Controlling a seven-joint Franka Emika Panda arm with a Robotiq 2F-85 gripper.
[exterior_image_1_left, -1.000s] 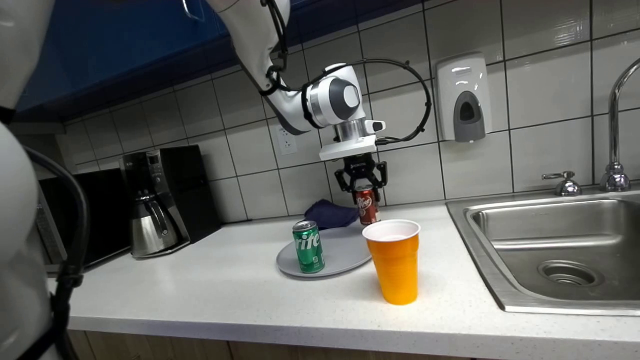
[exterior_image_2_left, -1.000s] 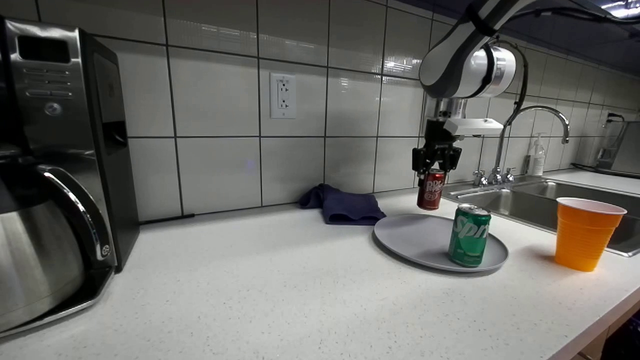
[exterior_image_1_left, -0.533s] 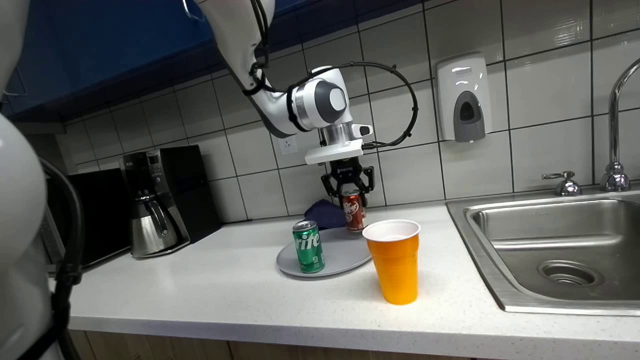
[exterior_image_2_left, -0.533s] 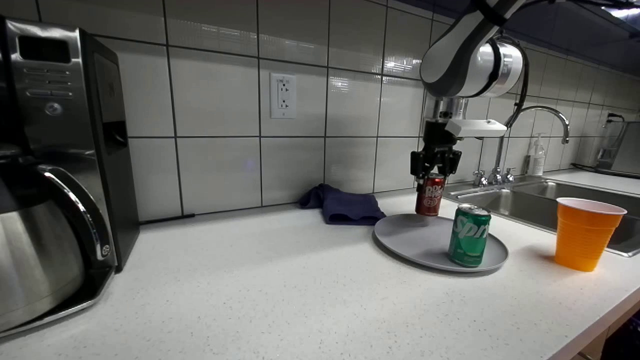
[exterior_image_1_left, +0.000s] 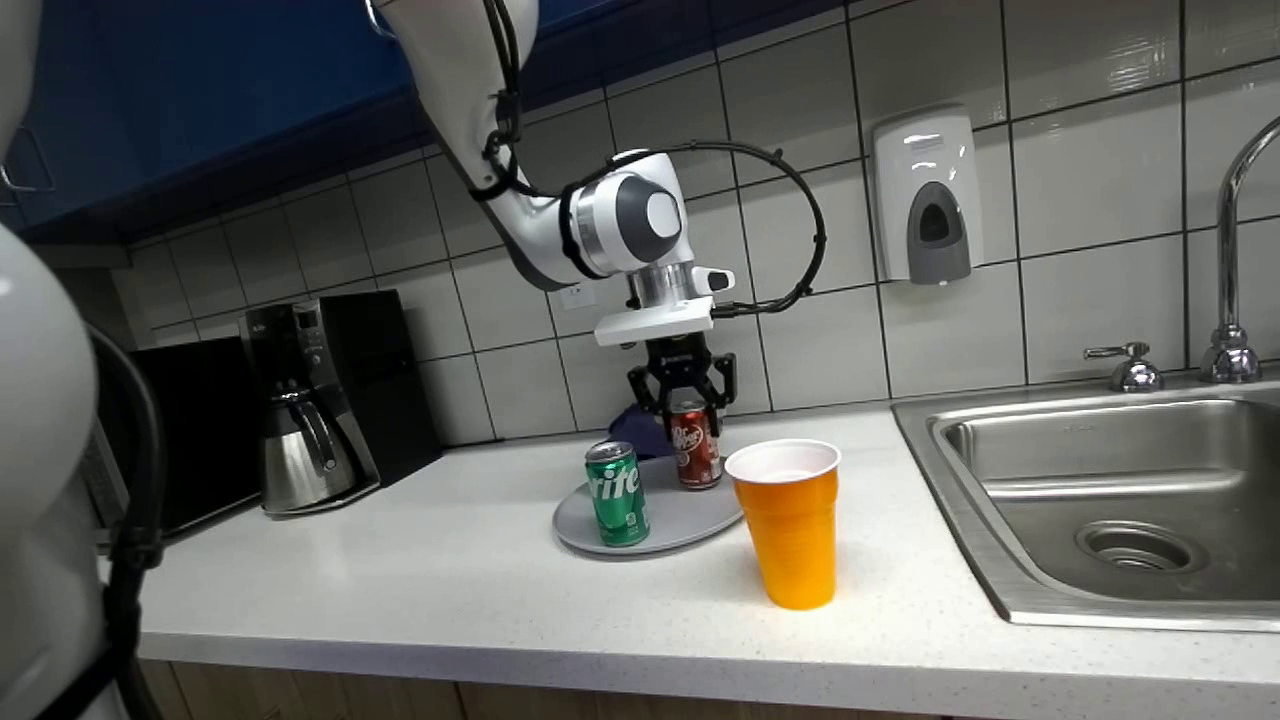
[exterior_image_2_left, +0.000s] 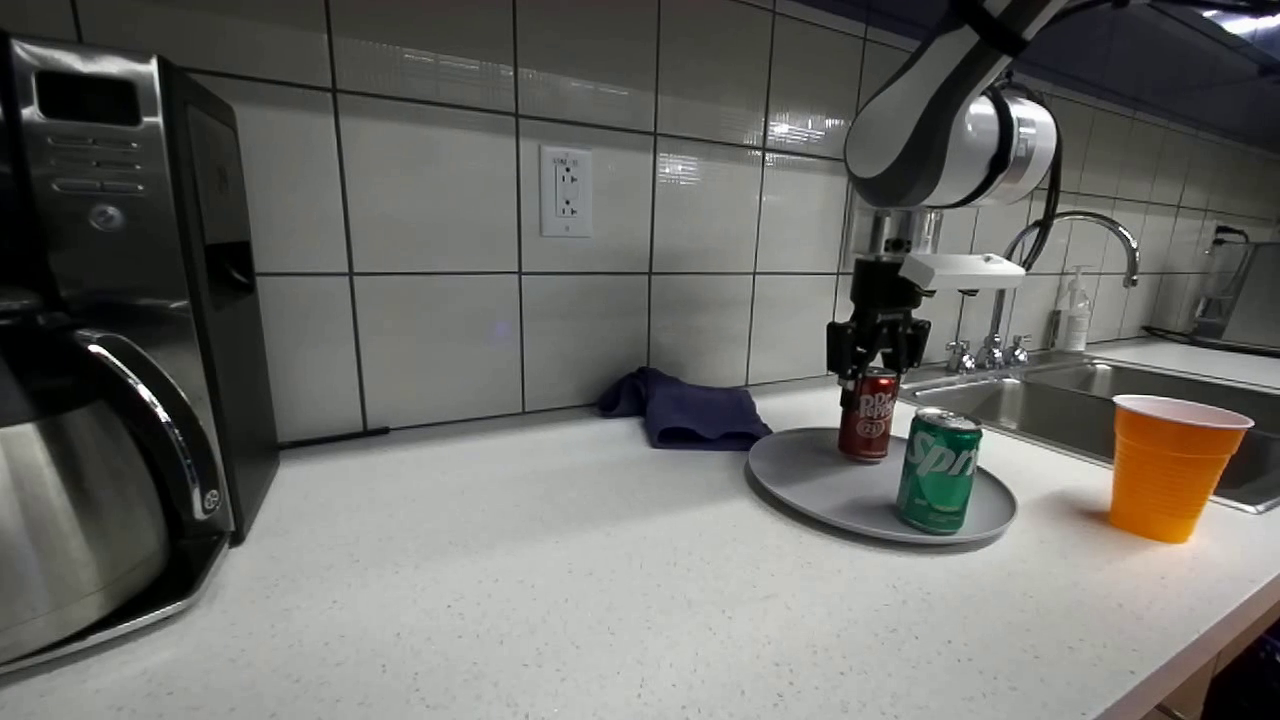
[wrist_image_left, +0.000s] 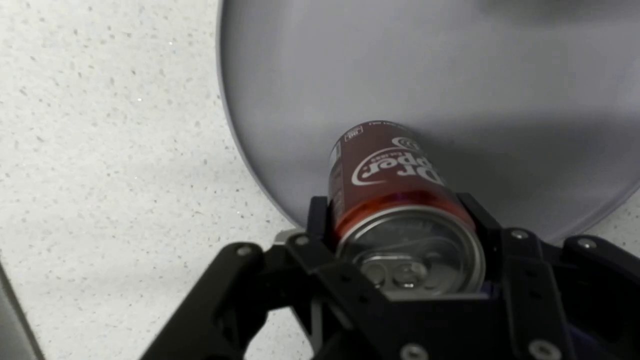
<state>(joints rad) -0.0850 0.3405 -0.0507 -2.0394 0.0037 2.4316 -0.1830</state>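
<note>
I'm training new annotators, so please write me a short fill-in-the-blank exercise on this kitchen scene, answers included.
1. The hand grips a red can whose label reads ____.
2. The green can stands on the gray ____.
3. The outside of the cup is ____.
4. The faucet rises at the back of the metal ____.

Answers: Dr Pepper; plate; orange; sink.

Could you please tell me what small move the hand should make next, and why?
Probably ease the Dr Pepper can gently down: the hand grips it upright over the gray plate, apart from the Sprite can, but whether its base touches is unclear.
</note>
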